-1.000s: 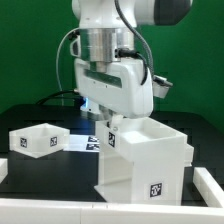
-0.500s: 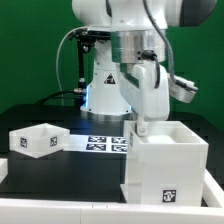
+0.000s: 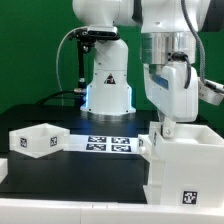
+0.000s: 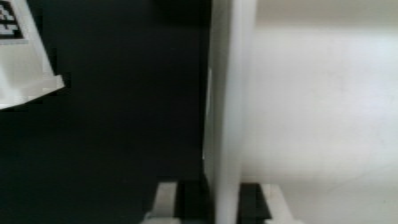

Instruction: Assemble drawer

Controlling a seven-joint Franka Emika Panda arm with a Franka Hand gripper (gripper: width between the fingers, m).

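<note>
The tool (image 3: 165, 128) points straight down and is clamped on the large white housing (image 3: 195, 165), gripping the top edge of one upright wall. In the wrist view the two fingers (image 4: 173, 203) sit tight against opposite faces of that thin wall (image 4: 221, 100). One finger is on the outer side, over the dark tabletop (image 3: 70, 178), and the other is on the pale inner side of the housing. No gap shows between either finger and the wall.

The housing is directly under the tool, upright with its open top facing up, and a black-and-white tag (image 3: 187, 197) sits low on its front face. Whether its base touches the tabletop or is lifted cannot be told from these views.

The drawer (image 3: 38, 140) (the small, shallow, open-topped white box) stands well apart from the tool, off toward the exterior view's left. It rests on the tabletop with nothing touching it, its own tag facing the camera.

Between the drawer and the tool lies the marker board (image 3: 108, 146), flat on the tabletop. Its near end comes just beside the gripped housing. A white piece with a dark tag also shows at the edge of the wrist view, too cropped to identify.
</note>
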